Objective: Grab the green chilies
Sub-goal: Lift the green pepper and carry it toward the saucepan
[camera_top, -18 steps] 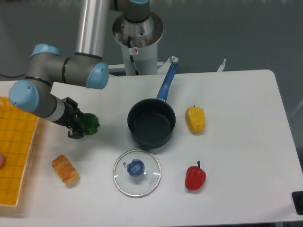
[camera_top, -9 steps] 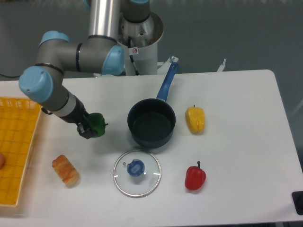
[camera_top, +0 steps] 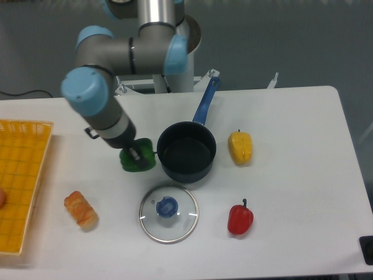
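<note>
The green chilies (camera_top: 139, 160) are a glossy dark-green lumpy toy pepper, held just left of the dark blue pot (camera_top: 186, 153). My gripper (camera_top: 138, 154) is shut on it from above, with the arm reaching in from the upper left. The fingers partly cover the top of the pepper. It hangs above the table.
A glass lid with a blue knob (camera_top: 168, 212) lies in front of the pot. A yellow pepper (camera_top: 240, 147) and a red pepper (camera_top: 240, 218) sit to the right. A bread roll (camera_top: 81, 210) lies front left, next to a yellow tray (camera_top: 20, 181) at the left edge.
The gripper has carried the green pepper to the right, from near the tray side to right beside the pot. The arm has swung right with it.
</note>
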